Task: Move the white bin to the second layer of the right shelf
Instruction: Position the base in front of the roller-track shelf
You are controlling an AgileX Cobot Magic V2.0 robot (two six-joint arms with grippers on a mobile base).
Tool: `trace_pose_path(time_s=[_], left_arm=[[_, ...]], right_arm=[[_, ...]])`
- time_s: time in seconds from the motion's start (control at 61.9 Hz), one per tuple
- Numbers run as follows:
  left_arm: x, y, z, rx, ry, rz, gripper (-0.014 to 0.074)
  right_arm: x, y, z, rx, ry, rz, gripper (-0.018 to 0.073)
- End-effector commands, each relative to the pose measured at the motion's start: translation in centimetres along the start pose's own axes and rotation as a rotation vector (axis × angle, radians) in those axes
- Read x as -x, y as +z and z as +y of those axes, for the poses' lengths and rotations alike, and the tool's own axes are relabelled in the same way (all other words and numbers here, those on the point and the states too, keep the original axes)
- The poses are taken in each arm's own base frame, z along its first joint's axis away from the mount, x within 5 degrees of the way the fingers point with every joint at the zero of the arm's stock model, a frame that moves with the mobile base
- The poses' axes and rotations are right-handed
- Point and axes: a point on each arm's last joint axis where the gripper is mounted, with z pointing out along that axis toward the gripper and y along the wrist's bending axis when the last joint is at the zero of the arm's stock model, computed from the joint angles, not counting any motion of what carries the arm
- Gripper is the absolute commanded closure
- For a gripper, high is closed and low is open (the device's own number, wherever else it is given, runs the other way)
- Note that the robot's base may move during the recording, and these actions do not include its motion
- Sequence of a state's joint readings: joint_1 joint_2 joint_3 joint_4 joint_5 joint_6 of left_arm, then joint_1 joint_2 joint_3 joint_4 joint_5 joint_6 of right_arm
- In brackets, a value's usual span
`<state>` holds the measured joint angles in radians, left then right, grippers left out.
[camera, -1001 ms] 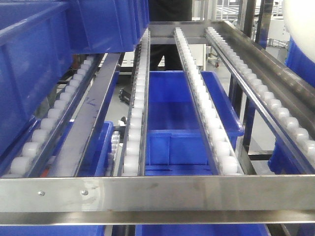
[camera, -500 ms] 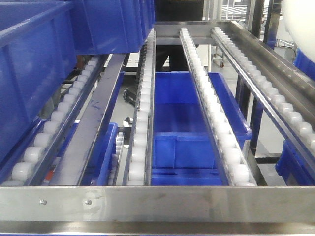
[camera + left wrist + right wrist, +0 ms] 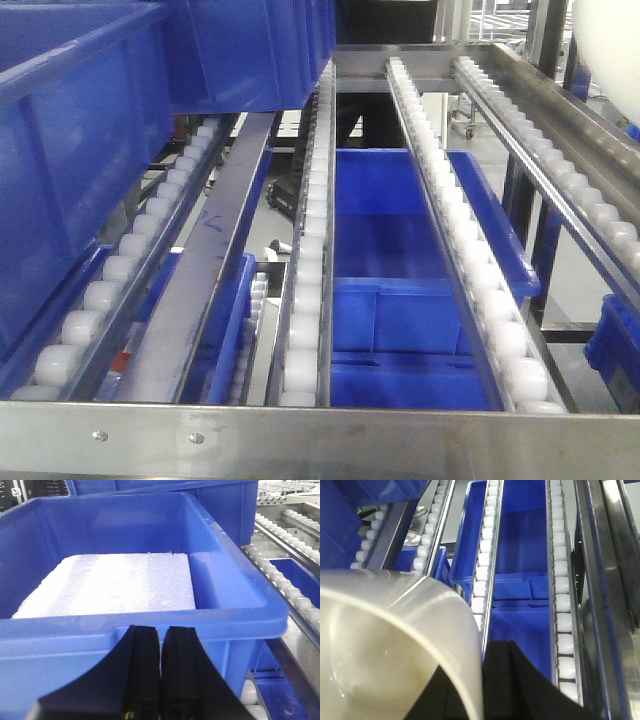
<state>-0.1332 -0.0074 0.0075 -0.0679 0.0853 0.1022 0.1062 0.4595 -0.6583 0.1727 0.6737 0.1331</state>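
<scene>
right gripper [image 3: 476, 667] holds white bin [image 3: 385, 645] above roller lanes [image 3: 562, 615]; blue crate [image 3: 520, 545] beneath

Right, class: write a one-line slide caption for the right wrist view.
Right gripper holds the white bin by its rim above white roller lanes, blue crate beneath.

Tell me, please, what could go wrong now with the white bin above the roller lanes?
First, the right gripper seems to pinch only the thin rim of the white bin; the glossy wall could slip. Second, the roller lanes have open gaps above a lower blue crate; a bin set down off-centre might tip between them.
</scene>
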Motion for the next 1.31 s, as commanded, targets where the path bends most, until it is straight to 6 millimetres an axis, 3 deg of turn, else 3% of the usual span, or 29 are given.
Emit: trace_pose_path(time_s=[0.0,1.291], left_arm=[[-0.4,0.03,0.02,0.005,-0.009,-0.062,0.0512],[-0.4,0.03,0.02,0.005,-0.009,-0.062,0.0512]], right_arm=[[1.66,-0.49,0.41,0.022,0.004,-0.115,0.051],[1.69,-0.44,0.42,0.022,0.005,-0.116,0.051]])
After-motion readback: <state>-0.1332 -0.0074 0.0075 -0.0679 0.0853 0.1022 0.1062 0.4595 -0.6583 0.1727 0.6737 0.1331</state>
